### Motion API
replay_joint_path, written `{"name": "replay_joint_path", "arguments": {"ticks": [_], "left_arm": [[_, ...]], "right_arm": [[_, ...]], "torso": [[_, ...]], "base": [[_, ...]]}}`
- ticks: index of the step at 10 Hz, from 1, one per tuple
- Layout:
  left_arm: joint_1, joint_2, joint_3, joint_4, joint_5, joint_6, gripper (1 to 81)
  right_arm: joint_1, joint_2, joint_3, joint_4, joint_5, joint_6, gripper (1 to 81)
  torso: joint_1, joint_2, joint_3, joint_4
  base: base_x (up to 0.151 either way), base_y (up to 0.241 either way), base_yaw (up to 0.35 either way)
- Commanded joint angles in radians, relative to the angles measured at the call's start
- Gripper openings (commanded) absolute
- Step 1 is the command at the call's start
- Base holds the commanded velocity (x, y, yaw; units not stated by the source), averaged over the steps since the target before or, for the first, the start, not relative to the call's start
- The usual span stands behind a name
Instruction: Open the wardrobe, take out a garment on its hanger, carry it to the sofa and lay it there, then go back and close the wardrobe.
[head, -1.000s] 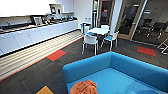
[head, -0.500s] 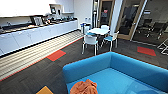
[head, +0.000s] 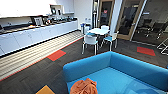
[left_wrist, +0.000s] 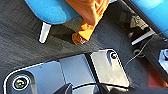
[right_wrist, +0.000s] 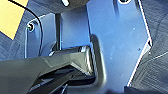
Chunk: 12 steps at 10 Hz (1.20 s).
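Note:
The bright blue sofa (head: 130, 67) fills the lower right of the head view, close in front of me. The rust-orange garment (head: 83, 87) lies crumpled on its seat near the left end. In the left wrist view the garment (left_wrist: 87, 15) hangs over the sofa's edge (left_wrist: 50, 10), and its tip reaches the dark carpet beside a white sofa leg (left_wrist: 44, 32). Nothing grips the garment in these views. Both wrist views look down over my own shiny grey plate onto the carpet.
A white table (head: 98, 31) with white chairs (head: 90, 41) stands beyond the sofa. A long white kitchen counter (head: 37, 35) runs along the left wall. Glass doors (head: 125, 20) are at the back right. Orange (head: 56, 55) and yellow (right_wrist: 12, 17) tiles mark the dark carpet.

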Motion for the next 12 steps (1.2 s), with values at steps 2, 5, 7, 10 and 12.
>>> {"name": "replay_joint_path", "arguments": {"ticks": [2,5,7,10,12], "left_arm": [[-0.045,-0.003,0.001,0.014,0.025,0.005,81.1],[-0.028,0.004,-0.021,0.014,0.024,0.005,81.1],[-0.019,0.012,-0.025,0.016,0.022,0.018,81.1],[-0.002,0.017,-0.025,0.016,0.024,0.024,81.1],[0.010,0.017,-0.028,0.016,0.022,0.033,81.1]], "right_arm": [[0.013,0.008,0.008,0.001,-0.059,-0.004,81.1],[0.013,0.008,0.008,0.001,-0.059,-0.004,81.1],[0.013,0.008,0.008,0.001,-0.059,-0.004,81.1],[0.016,0.008,0.008,-0.001,-0.059,-0.004,81.1],[0.017,0.008,0.010,-0.001,-0.059,-0.004,81.1]], "torso": [[0.001,0.000,0.000,0.000],[0.001,-0.001,0.000,0.000],[0.001,-0.001,0.001,0.000],[0.001,-0.001,0.001,0.000],[0.001,-0.002,0.002,0.000]], "base": [[-0.083,0.000,0.000],[-0.103,0.000,0.000],[-0.104,0.000,0.000],[-0.103,0.000,0.000],[-0.078,0.000,0.000]]}}
